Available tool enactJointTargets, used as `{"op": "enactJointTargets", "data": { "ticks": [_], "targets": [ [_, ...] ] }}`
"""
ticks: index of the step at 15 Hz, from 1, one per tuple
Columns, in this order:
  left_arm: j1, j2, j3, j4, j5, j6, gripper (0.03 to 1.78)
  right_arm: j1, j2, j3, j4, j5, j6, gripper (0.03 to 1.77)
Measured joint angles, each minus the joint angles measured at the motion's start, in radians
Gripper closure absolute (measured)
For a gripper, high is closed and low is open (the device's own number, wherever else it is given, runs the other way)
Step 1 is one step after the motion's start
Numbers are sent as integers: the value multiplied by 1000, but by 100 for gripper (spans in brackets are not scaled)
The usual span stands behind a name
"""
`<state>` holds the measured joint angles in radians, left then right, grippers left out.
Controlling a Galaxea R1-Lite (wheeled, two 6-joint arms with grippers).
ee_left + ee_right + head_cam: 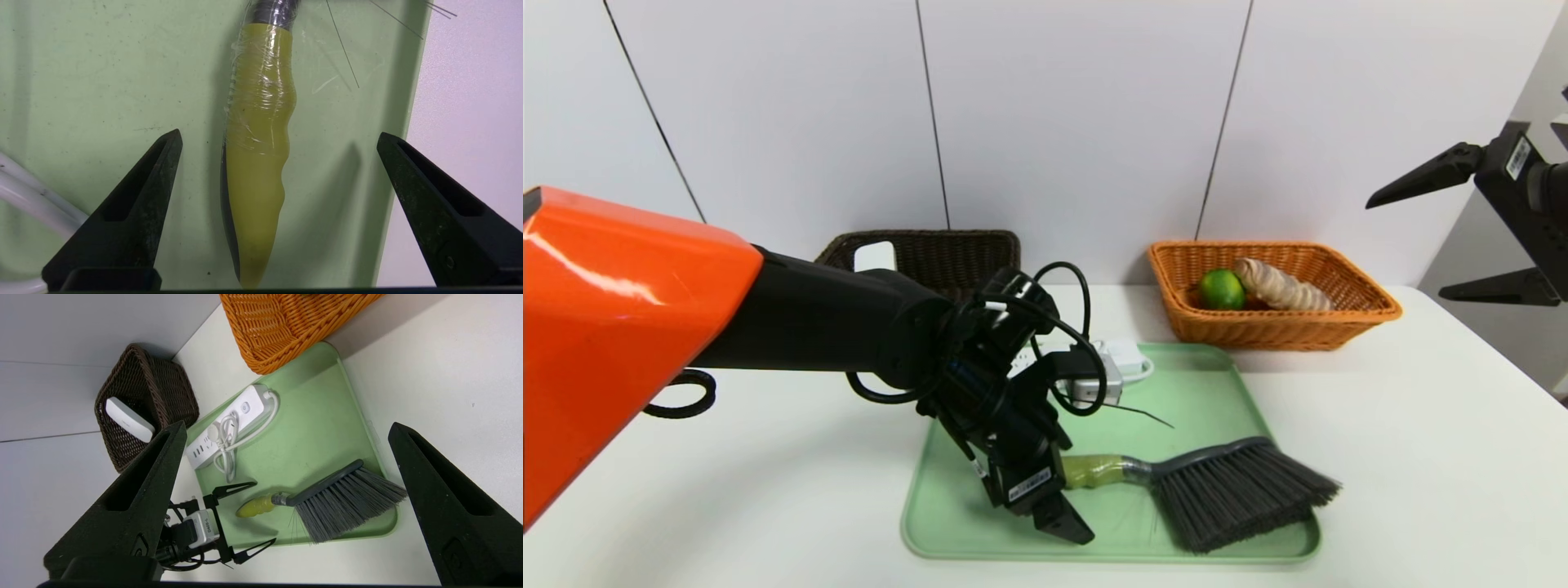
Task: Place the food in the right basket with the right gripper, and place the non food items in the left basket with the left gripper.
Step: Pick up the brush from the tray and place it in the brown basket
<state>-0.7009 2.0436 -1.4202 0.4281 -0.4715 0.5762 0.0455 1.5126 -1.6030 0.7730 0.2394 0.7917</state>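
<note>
Lying on the pale green plastic tray (1217, 367), light, stiff green-handled brush with dark bristles (1225, 490); best taken across slick, film-wrapped handle (257, 134), between wide-apart left pincer (278, 143); right pincer (1409, 237) parked, agape.

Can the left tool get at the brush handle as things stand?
Probably yes: the left tool is open with a finger either side of the brush handle, which lies bare on the tray, nothing between.
</note>
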Motion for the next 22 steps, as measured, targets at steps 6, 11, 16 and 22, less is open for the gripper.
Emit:
{"op": "enactJointTargets", "data": {
  "ticks": [6,11,16,22],
  "targets": [
    [3,1,4,-1,1,2,12,0,-4,8,0,0,0,9],
    [2,2,9,0,2,4,47,0,-12,11,0,2,0,9],
    [2,2,14,0,3,2,122,0,-23,11,-10,7,1,9],
    [3,1,6,0,4,-4,139,0,-34,10,-12,15,0,9]
  ]
}}
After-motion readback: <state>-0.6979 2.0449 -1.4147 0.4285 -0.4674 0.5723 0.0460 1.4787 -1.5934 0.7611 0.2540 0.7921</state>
